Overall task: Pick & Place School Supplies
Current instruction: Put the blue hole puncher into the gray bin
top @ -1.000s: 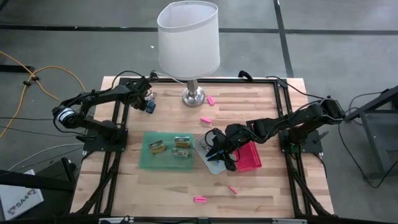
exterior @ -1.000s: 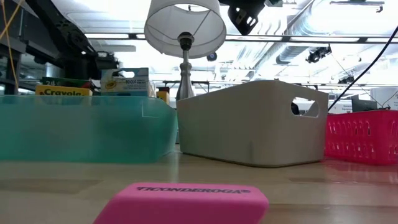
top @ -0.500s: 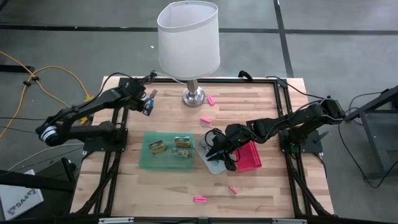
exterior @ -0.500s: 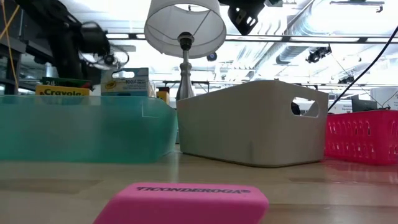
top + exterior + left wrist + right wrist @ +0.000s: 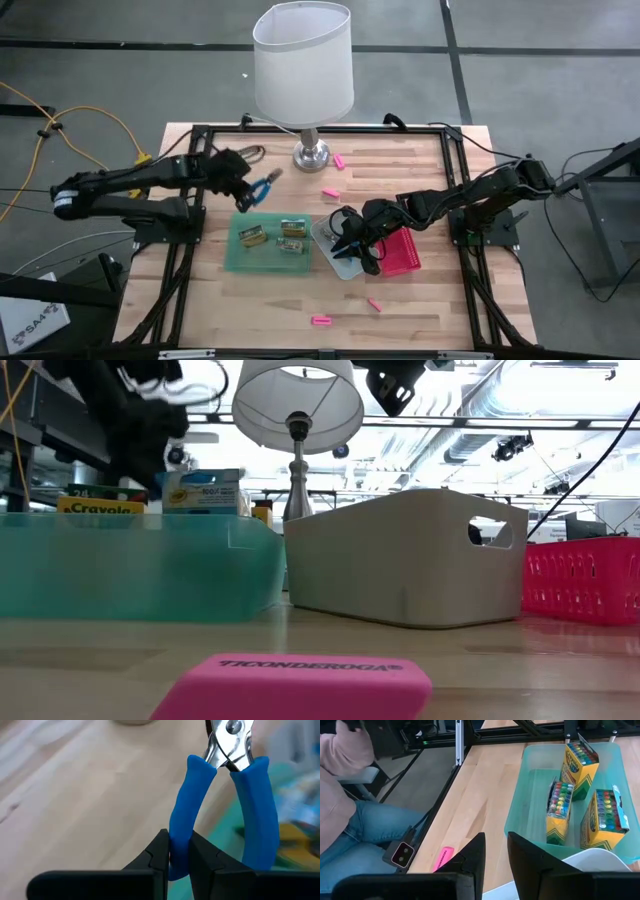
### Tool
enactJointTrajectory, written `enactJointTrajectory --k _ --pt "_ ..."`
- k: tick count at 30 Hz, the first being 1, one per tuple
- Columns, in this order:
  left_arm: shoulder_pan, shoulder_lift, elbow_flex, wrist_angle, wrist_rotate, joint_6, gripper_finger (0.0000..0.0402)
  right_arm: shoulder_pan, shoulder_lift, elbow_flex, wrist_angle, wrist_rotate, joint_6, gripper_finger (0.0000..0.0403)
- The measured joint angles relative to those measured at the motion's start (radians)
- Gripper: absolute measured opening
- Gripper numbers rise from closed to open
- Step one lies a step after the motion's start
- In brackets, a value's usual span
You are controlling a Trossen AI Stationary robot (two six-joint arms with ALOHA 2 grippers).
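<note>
- The near eraser (image 5: pixel 305 682) in the low view read "TICONDEROGA" on its side; its lower edge was cut off by the picture.
- One crayon pack (image 5: pixel 100 505) behind the green tray (image 5: pixel 140 565) wall showed "Crayola"; the print on the pack beside it (image 5: pixel 205 490) was too small to read.
- In the right wrist view three packs (image 5: pixel 580 765) lay in the green tray, their crayon tips showing, lettering not legible.
- The left gripper (image 5: pixel 179 852) was clamped on one blue handle of the pliers (image 5: pixel 220 805), held in the air above the desk near the green tray's far edge; the plier tips ran out of the left wrist picture.
- In the high view those pliers (image 5: pixel 262 187) hung between the lamp (image 5: pixel 303 70) base and the green tray.
- The right gripper (image 5: pixel 350 240) sat over the grey tray (image 5: pixel 330 245), beside the pink tray (image 5: pixel 400 255); its fingers (image 5: pixel 475 855) stood slightly apart with nothing visible between them.
- Loose erasers (image 5: pixel 321 320) lay near the desk's front edge and by the lamp base.
- A person (image 5: pixel 350 805) in a pink top and jeans sat beyond the desk, partly cut off.
</note>
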State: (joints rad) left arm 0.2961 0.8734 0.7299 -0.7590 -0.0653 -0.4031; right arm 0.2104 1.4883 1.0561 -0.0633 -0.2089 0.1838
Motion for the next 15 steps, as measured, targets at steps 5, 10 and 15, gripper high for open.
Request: enactJointTrajectory --k 5,10,15 --pt "-0.185 0.018 0.064 0.019 -0.091 -0.020 0.0036 0.000 0.000 0.000 0.000 -0.001 -0.004 0.0073" --pt "-0.322 0.079 0.129 0.091 -0.128 0.092 0.0036 0.000 -0.001 0.000 0.001 -0.002 -0.004 0.0073" --pt "-0.376 0.185 0.185 0.105 -0.145 0.213 0.0036 0.021 -0.051 0.001 0.000 -0.001 0.004 0.0073"
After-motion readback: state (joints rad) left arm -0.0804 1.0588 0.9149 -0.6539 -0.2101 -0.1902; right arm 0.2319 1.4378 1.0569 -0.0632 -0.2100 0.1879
